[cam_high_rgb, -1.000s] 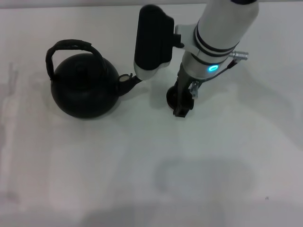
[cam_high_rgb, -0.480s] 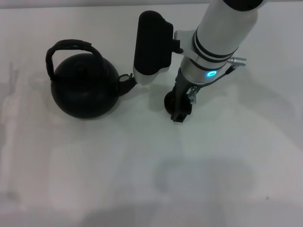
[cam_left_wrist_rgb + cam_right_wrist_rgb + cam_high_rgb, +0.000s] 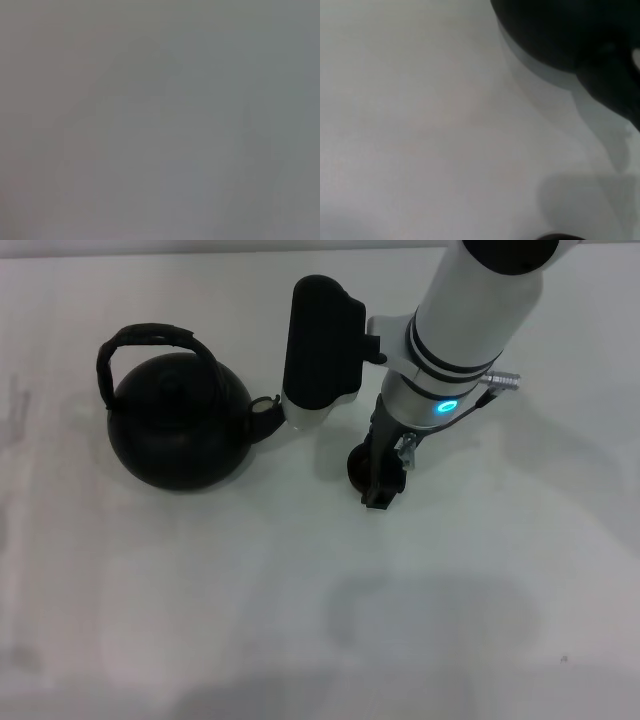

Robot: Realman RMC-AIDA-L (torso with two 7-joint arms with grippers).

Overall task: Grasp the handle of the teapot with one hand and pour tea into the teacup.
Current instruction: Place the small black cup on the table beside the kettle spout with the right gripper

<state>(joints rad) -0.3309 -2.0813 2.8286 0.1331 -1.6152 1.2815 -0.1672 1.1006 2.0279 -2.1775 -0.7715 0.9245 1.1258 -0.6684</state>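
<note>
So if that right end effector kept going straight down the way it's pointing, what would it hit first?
Probably the teacup: the right end effector points down right at it, then the table. Depth is unclear.

Black teapot [image 3: 180,432] upright (teacup [image 3: 358,464] apart)

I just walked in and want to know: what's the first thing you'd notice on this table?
The big round black teapot on the robot's left side of the white table, with its arched handle standing free. Next, the white right arm reaching down in the middle, its gripper right at the tiny black teacup, which sits apart from the spout.
</note>
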